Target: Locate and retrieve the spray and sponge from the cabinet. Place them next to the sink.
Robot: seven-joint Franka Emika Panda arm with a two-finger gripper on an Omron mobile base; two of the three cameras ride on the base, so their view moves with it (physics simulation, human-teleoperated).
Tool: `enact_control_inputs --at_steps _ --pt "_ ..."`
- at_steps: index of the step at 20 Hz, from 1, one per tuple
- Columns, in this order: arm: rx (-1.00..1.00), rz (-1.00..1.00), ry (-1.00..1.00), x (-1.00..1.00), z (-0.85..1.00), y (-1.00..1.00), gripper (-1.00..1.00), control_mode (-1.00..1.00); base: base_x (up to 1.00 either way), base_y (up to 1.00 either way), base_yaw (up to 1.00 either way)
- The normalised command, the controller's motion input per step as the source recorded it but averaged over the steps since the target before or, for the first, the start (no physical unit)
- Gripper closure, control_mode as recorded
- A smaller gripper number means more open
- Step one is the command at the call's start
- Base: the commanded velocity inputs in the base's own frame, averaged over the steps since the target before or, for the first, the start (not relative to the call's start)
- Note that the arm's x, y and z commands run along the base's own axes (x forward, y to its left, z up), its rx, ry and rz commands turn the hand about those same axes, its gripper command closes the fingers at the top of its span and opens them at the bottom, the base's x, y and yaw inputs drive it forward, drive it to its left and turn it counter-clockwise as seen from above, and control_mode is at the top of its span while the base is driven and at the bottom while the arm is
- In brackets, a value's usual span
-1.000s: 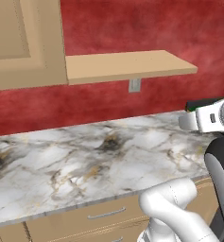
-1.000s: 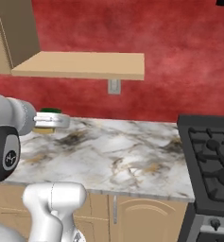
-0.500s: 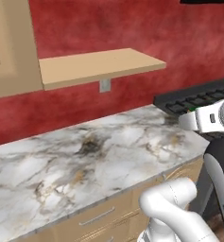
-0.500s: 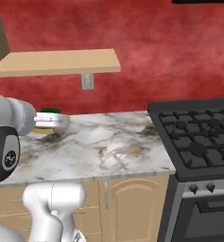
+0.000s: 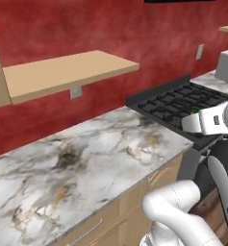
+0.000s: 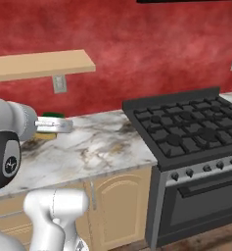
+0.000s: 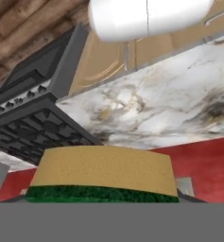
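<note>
A yellow-and-green sponge (image 7: pixel 101 176) against a mottled red wall (image 6: pixel 137 44); the counter (image 5: pixel 82 163) is white marble veined grey and brown (with darker smudges). The stove (image 6: pixel 186 130) is black, the shelf (image 5: pixel 62 72) light tan, the base cabinets (image 6: pixel 117 201) tan.

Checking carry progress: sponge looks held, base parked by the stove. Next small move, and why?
Probably drive the base on toward the sink rather than release. The gripper is shut on the sponge, held above the marble counter beside the stove. No sink is visible in these views, so setting it down here would likely miss the target spot.
</note>
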Motion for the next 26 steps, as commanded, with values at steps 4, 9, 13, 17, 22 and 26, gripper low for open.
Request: enact_control_inputs --at_steps 4,9,13,17,22,26 --pt "0.00 0.00 0.00 0.00 0.00 0.00 1.00 1.00 0.00 -0.33 -0.39" --pt "0.00 0.00 0.00 0.00 0.00 0.00 1.00 1.00 0.00 -0.42 -0.37" --pt "0.00 0.00 0.00 0.00 0.00 0.00 1.00 1.00 0.00 -0.42 -0.39" --pt "0.00 0.00 0.00 0.00 0.00 0.00 1.00 1.00 0.00 -0.32 -0.42" --pt "0.00 0.00 0.00 0.00 0.00 0.00 1.00 1.00 0.00 -0.02 -0.49" --pt "0.00 0.00 0.00 0.00 0.00 0.00 1.00 1.00 0.00 0.00 -0.50"
